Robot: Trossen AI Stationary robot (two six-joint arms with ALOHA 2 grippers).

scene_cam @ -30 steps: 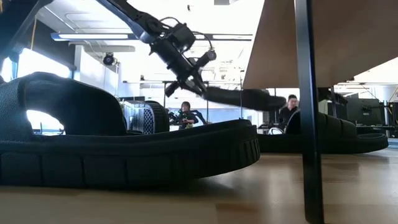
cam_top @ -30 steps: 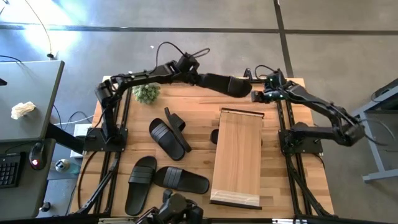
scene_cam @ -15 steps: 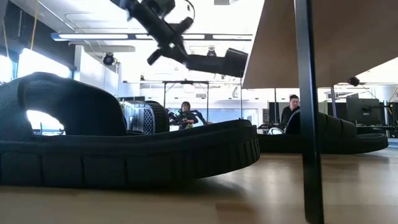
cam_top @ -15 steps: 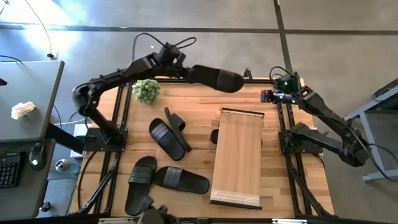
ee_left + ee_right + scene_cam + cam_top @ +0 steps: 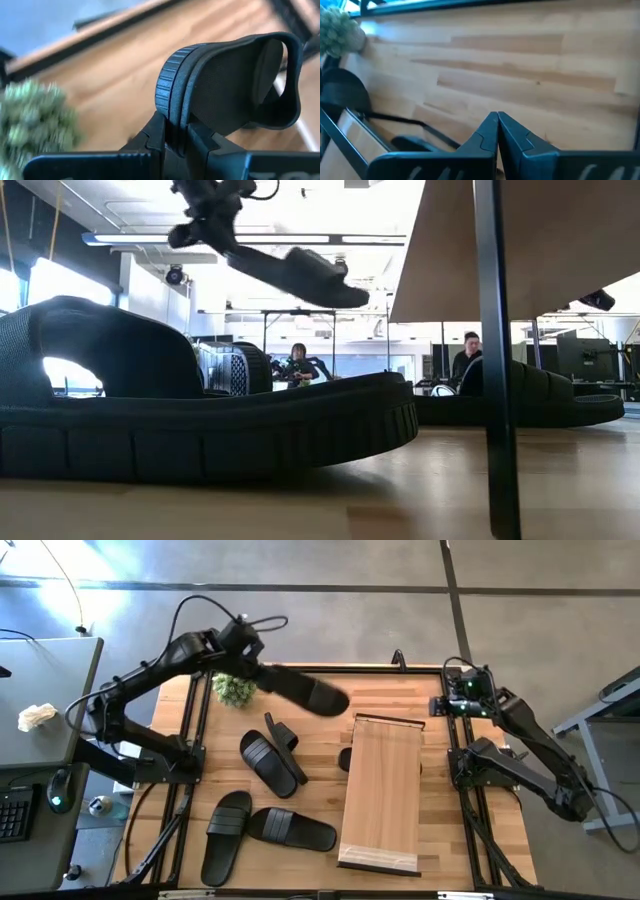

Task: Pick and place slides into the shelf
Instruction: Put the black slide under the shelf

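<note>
My left gripper (image 5: 255, 673) is above the table's far left part, next to the green plant (image 5: 234, 689), shut on a black slide (image 5: 300, 690). In the low view that slide (image 5: 300, 277) slants down from the left gripper (image 5: 215, 230), high over the table. The shelf (image 5: 383, 790) stands right of centre on its thin dark frame. Several more slides lie on the table's left half (image 5: 270, 762) (image 5: 225, 837) (image 5: 292, 828), with one on its edge (image 5: 283, 732). Another slide pokes out from under the shelf (image 5: 345, 758). My right gripper (image 5: 447, 703) is shut and empty at the far right edge. My left gripper pinches the sole's end (image 5: 175, 117), the one away from the strap, between its two fingers (image 5: 155, 137), one on each face of the sole. The slide is lifted clear and reaches toward the shelf, its strap end (image 5: 325, 285) tipped lower.
The plant sits at the far left corner, just beside the held slide. Dark frame rails run along both sides of the table (image 5: 195, 740) (image 5: 462, 740). Bare wood shows between the plant and the shelf's far end (image 5: 370, 700). People stand in the room beyond (image 5: 465, 350).
My left gripper has carried the slide from the far edge near the right arm toward the table's left, and the slide's free end has tipped downward. My right gripper has drawn back toward the table's right edge, away from the slide.
</note>
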